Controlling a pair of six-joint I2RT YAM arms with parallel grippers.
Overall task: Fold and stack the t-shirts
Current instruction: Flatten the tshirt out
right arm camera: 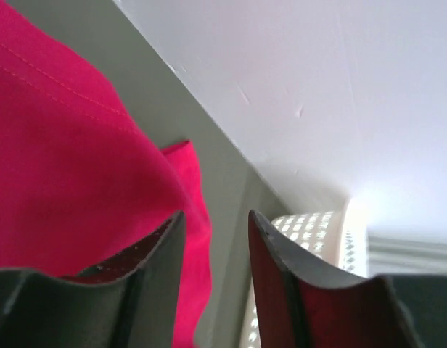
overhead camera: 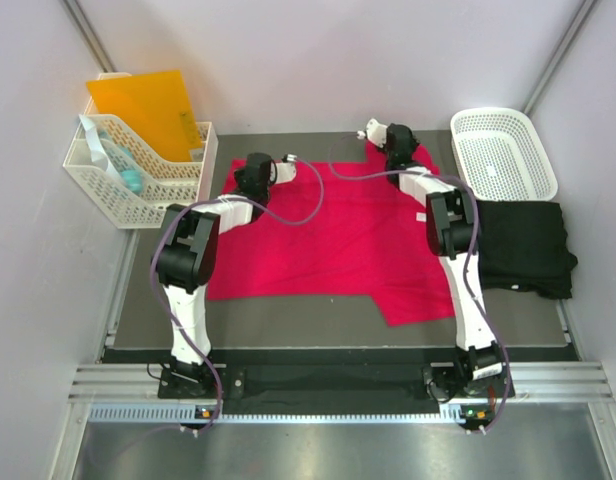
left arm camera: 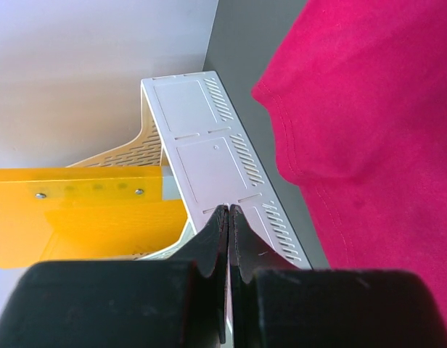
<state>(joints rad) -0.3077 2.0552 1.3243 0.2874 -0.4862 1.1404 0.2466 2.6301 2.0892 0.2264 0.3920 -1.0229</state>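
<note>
Pincer left point(left arm camera: 228, 212) closed, empty | pincer right point(right arm camera: 215, 217) parted, by red t-shirt point(right arm camera: 71, 159)

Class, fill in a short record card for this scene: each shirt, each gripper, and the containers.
Red t-shirt: spread open, mid-table
Black t-shirt: folded, right of the red one
Left gripper: shut, holding nothing
Right gripper: open, at red shirt's far edge
White basket: far right
File rack: far left, holds yellow folder

Two white arms point(overhead camera: 185, 312), black joints point(overhead camera: 188, 252), purplish cables point(overhead camera: 319, 195) (black, seemingly notched end effector fingers point(left arm camera: 211, 243))
</note>
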